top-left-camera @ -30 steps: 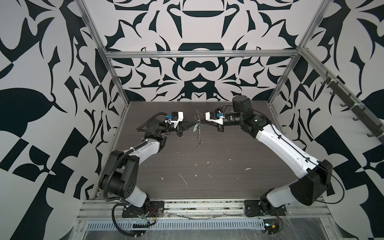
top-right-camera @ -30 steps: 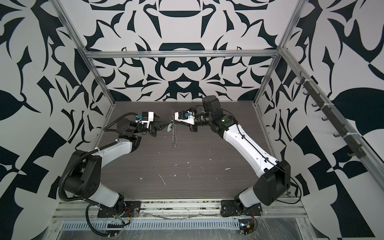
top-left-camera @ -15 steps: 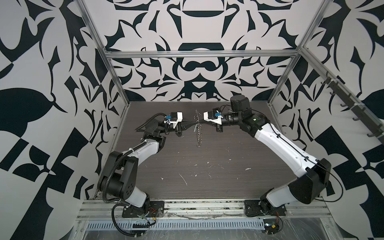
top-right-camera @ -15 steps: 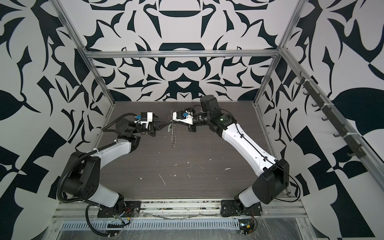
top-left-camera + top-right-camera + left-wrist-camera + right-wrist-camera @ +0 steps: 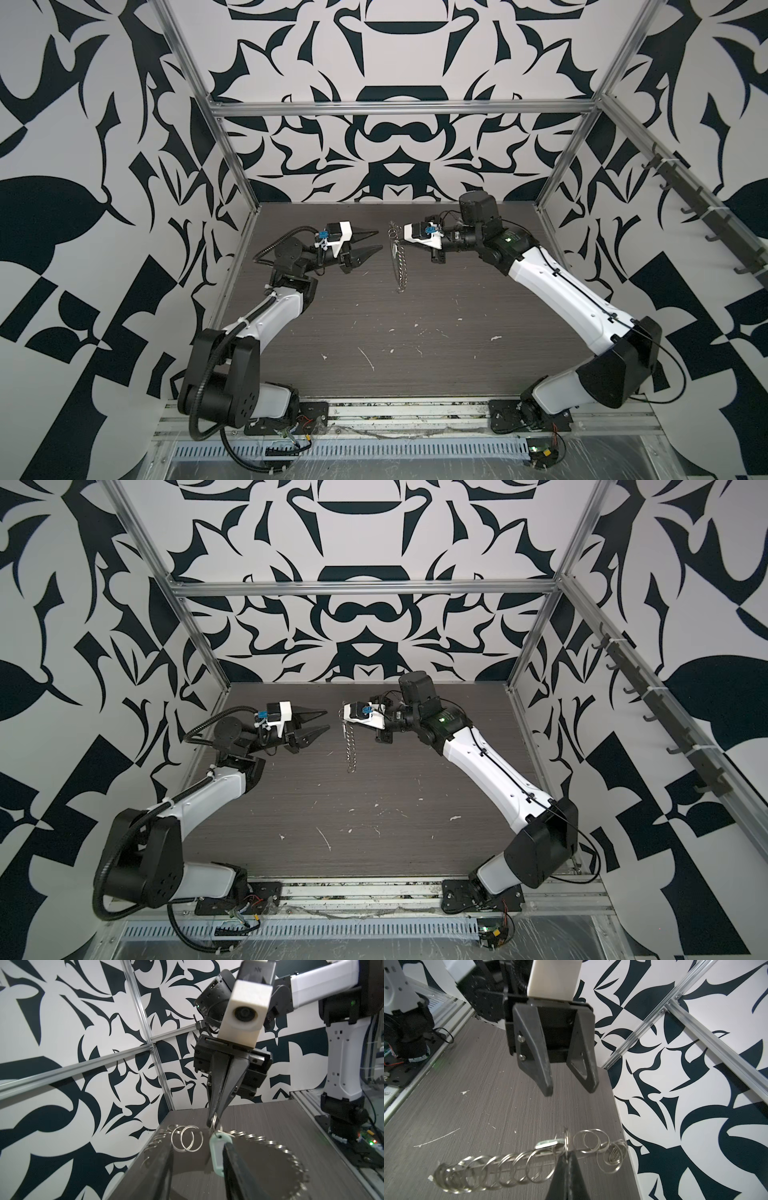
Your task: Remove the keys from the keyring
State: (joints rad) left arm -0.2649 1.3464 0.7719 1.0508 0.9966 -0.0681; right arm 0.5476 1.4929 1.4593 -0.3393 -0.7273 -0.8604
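Top views: right end effector (image 5: 395, 242) clenched on small split ring at top of keyring (image 5: 400, 266), far-centre, above table (image 5: 415, 353). Ring chain (image 5: 351, 750) dangles from it toward table. Left end effector (image 5: 378, 240) just left of keyring, released, jaws apart, nothing between them.

Left wrist view: key tag (image 5: 217, 1153), pale mint, hangs just below right fingertips, beside one left finger (image 5: 234, 1167); contact unclear.

Right wrist view: left end effector (image 5: 570, 1091) apart from rings. Key tag (image 5: 548, 1144) edge-on among rings, near clamped fingertips.
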